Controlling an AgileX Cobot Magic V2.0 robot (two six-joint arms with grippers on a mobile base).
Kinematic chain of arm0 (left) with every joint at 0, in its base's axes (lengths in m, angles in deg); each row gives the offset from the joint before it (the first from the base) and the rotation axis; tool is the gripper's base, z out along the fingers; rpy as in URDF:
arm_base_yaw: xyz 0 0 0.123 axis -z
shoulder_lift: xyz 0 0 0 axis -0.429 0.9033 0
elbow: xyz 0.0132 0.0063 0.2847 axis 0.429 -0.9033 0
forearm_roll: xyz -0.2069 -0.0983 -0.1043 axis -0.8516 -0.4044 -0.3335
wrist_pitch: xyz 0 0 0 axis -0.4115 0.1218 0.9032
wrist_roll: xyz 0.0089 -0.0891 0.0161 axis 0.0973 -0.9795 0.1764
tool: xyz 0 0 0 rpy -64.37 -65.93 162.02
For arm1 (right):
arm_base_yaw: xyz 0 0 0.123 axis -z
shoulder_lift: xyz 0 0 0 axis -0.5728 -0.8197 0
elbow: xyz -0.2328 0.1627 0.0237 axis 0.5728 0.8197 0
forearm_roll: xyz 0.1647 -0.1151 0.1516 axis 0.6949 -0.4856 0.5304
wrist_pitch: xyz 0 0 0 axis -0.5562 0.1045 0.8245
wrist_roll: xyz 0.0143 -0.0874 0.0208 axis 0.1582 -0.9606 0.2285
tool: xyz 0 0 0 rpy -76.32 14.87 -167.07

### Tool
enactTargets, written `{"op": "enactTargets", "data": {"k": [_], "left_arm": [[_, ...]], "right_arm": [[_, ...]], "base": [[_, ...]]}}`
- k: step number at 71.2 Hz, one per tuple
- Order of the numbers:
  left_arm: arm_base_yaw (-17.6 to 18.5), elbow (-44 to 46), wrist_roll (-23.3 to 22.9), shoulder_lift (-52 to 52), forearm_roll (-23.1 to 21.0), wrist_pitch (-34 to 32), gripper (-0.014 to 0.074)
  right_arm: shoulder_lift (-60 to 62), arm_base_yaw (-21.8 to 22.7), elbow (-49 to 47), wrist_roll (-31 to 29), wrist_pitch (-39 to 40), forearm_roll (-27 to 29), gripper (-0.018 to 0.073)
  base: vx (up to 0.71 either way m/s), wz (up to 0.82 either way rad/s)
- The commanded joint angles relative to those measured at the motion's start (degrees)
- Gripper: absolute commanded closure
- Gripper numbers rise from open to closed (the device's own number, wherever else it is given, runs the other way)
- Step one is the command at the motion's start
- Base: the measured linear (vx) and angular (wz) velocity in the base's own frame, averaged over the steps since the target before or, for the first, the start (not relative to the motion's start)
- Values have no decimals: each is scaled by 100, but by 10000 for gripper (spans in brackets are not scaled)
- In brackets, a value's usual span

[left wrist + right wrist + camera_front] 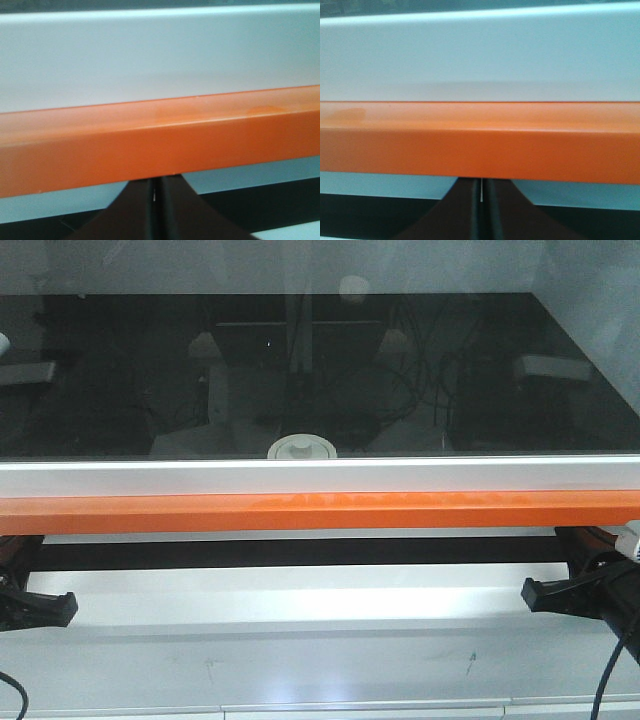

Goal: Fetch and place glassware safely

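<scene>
Tabletop rim point(450, 478) hides the jar point(300, 449) below its lid point(301, 444); left hand point(156, 192), right hand point(481, 192) pressed together.

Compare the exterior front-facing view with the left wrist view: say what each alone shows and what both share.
Only the front view shows the jar lid peeking over the white rail at the near edge of the black surface, plus the right gripper low at the side. Only the left wrist view shows the left gripper up close, its fingers pressed together. Both show the orange bar with the white rail above it.
</scene>
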Motion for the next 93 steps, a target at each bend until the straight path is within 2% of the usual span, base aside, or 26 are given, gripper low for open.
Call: {"op": "enactTargets", "data": {"k": [1, 20, 33, 61, 93], "left_arm": [[6, 200, 0, 33, -70, -886, 603], [6, 200, 0, 102, -64, -1081, 603], [6, 200, 0, 86, -64, -1147, 603], [6, 209, 0, -37, -64, -1340, 603], [6, 640, 150, -31, -64, -1020, 603]], "right_arm": [[65, 7, -198, -41, 929, -20, 560], [65, 25, -198, -90, 1198, -37, 560], [141, 25, -198, -437, 1189, -80, 560], [568, 25, -204, -437, 1065, -17, 560], [372, 25, -812, -341, 752, 149, 560]], "base": [[0, 0], [0, 0], [0, 0], [0, 0], [0, 0]]}}
